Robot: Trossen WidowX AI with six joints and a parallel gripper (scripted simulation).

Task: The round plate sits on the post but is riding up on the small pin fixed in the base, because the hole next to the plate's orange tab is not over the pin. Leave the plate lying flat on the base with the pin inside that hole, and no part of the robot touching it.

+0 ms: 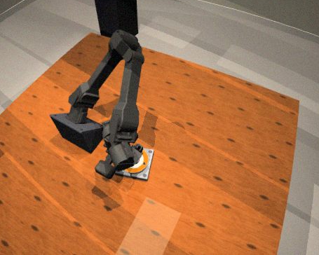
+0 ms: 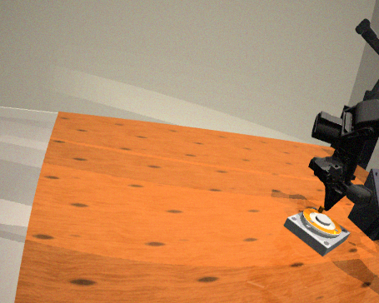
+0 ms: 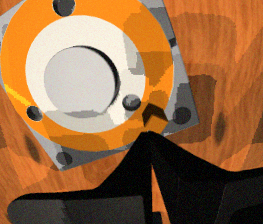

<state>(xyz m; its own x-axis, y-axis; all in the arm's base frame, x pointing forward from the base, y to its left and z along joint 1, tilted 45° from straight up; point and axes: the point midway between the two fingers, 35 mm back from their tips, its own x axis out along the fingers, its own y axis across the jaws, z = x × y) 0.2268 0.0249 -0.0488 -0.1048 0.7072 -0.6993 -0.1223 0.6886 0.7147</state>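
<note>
The round plate (image 1: 145, 157) (image 2: 334, 230) (image 3: 13, 65), an orange ring with a white middle, sits around the post (image 2: 323, 219) (image 3: 78, 80) on the square grey base (image 1: 148, 171) (image 2: 307, 236) (image 3: 180, 90). In the exterior view it looks raised and slightly tilted. The tab (image 2: 321, 209) (image 3: 153, 114) is shaded dark. The hole beside the tab (image 3: 131, 102) shows grey inside; I cannot tell whether that is the pin. My gripper (image 2: 327, 209) (image 3: 147, 137) is shut and empty, its tips right beside the tab; contact is unclear. The arm hides the tips in the top view.
The arm's dark mount (image 1: 80, 134) (image 2: 371, 211) stands close to the base. The forearm and wrist hang over one side of the base in the top view. A black pillar (image 1: 116, 8) stands at the back edge of the wooden table (image 1: 216, 139) (image 2: 153, 211).
</note>
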